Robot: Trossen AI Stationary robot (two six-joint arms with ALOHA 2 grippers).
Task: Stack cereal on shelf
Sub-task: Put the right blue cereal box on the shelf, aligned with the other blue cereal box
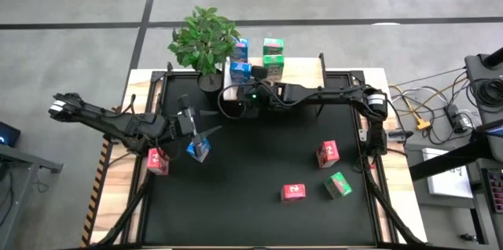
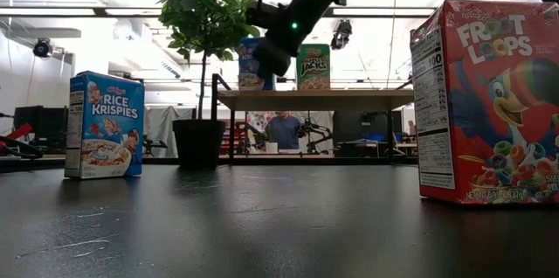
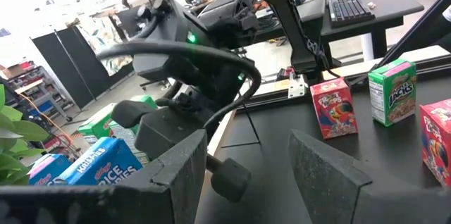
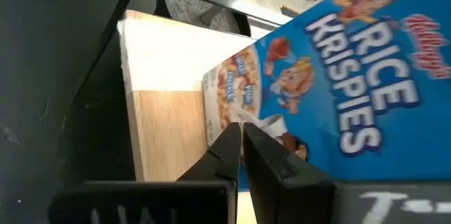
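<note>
Right arm is reaching across the back of the surface toward the shelf. Right gripper is sitting at the shelf's front edge, jaws pressed together, holding nothing. Its tips are just beside a blue Rice Krispies box standing on the plank; contact cannot be told.

Left arm is stretching in from the left side, elbow bent. Left gripper is hovering over the left part of the surface, jaws spread apart and empty in the left wrist view. A second blue Rice Krispies box is standing just below that gripper, with a red Froot Loops box near it on its left.

On the shelf: two blue boxes at the left end and two green Apple Jacks boxes next to them, by the potted plant. The right half of the plank is showing bare wood.

Out on the surface: another red box and a green box are sitting near each other on the right, and a third red box is standing near the front, centre-right. The middle of the dark surface is showing open room between the two arms.
</note>
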